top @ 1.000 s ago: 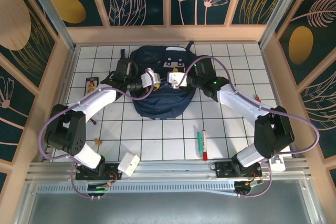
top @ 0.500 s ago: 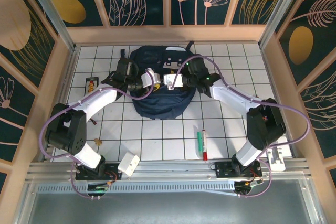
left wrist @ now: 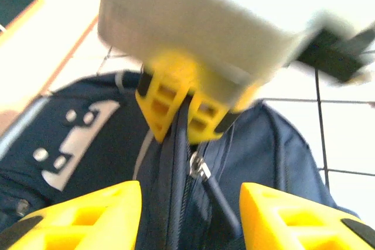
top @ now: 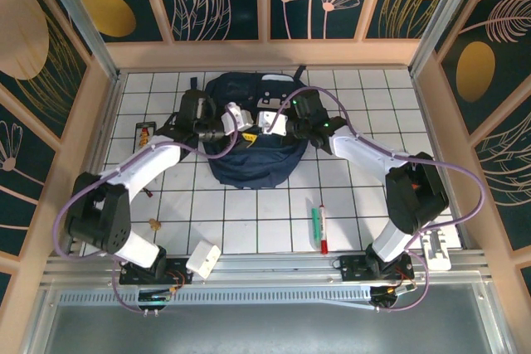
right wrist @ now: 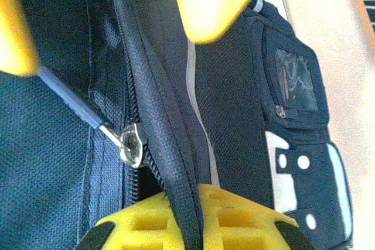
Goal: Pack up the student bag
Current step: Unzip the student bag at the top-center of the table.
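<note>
The student bag (top: 249, 159) is a navy backpack lying at the back middle of the tiled table, with white buckle patches (left wrist: 64, 144) and a pale piping stripe (right wrist: 196, 98). My right gripper (right wrist: 199, 218) is shut on the bag's raised zip edge (right wrist: 158, 121), right beside the metal zip slider (right wrist: 132, 144). My left gripper (left wrist: 190, 203) stands open, its yellow fingers (left wrist: 82, 218) wide apart on either side of the slider (left wrist: 198, 168) and its dark pull tab (left wrist: 222, 203). Seen from above, both grippers meet over the bag's top, left (top: 236, 116) and right (top: 270, 122).
A green marker (top: 316, 224) and a red marker (top: 324, 230) lie on the tiles at front right. A white box (top: 203, 259) sits at the front edge near the left base. A small dark item (top: 145, 133) lies left of the bag.
My right gripper has come down a little and closed on the bag's raised zip edge. The left gripper has risen a little.
</note>
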Robot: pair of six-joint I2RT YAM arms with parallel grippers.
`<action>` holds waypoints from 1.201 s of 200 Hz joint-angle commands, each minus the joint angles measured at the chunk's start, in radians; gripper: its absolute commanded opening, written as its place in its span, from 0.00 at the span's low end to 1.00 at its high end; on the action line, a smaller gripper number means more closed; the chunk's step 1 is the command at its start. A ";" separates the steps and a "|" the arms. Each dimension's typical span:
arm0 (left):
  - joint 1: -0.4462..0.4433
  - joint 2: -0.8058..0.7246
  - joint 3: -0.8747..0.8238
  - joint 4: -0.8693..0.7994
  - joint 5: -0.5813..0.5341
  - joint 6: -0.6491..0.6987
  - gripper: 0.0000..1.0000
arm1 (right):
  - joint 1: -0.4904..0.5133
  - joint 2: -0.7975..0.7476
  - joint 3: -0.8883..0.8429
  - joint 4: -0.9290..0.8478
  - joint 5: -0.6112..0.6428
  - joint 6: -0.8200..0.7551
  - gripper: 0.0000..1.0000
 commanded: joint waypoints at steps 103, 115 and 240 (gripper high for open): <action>-0.065 -0.217 -0.355 0.467 -0.221 -0.636 0.56 | 0.016 -0.010 0.055 0.068 -0.046 0.208 0.00; -0.067 -0.190 -0.334 0.447 -0.224 -0.623 0.54 | 0.017 -0.015 0.046 0.066 -0.032 0.195 0.00; -0.066 -0.009 -0.253 0.468 -0.153 -0.514 0.16 | 0.105 -0.063 -0.029 0.115 0.046 0.053 0.00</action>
